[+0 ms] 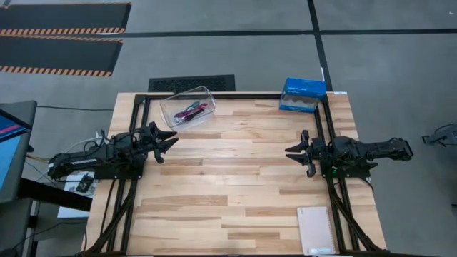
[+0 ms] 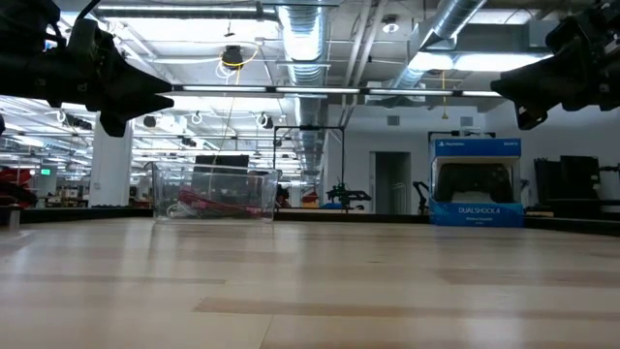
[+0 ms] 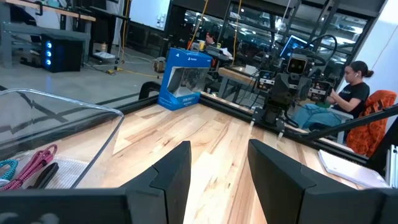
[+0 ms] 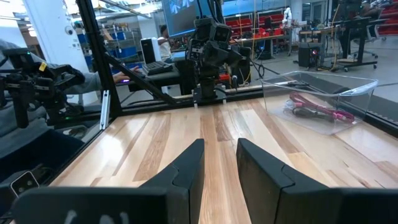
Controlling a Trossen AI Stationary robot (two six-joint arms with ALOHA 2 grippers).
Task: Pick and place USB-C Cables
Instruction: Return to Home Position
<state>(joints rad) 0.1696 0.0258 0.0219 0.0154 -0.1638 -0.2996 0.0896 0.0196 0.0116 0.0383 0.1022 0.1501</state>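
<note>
Wooden table [image 1: 235,178], left fingers [image 3: 171,177] apart, empty, right fingers [image 4: 186,171] apart, empty

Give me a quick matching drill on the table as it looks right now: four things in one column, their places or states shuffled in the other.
Things
1. clear bin
2. blue box
3. notebook
4. left gripper

Places or states
A. lies flat and pale in a right-side corner of the table
B. raised above the left side, open, holding nothing
C. holds the cables
D. stands upright at the far edge, right side

Pairs: 1-C, 2-D, 3-A, 4-B
</note>
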